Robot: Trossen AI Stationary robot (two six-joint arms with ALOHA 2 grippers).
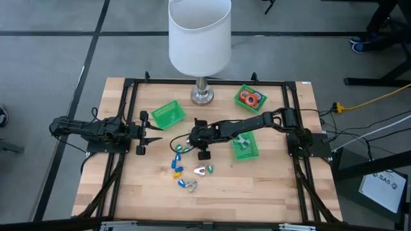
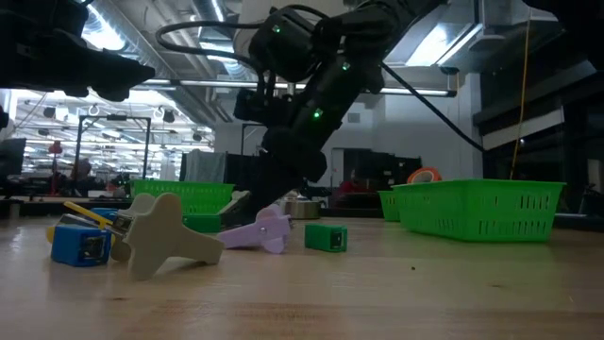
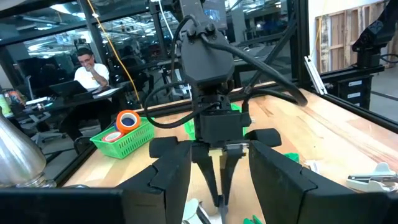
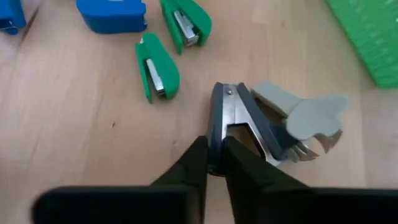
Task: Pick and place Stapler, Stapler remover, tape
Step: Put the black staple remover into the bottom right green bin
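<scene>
On the wooden table, the right gripper is low at the middle, its fingers closing on a staple remover that lies on the wood beside two green staplers. The left gripper waits released at the left side. Tape rolls lie in the far green bin.
</scene>
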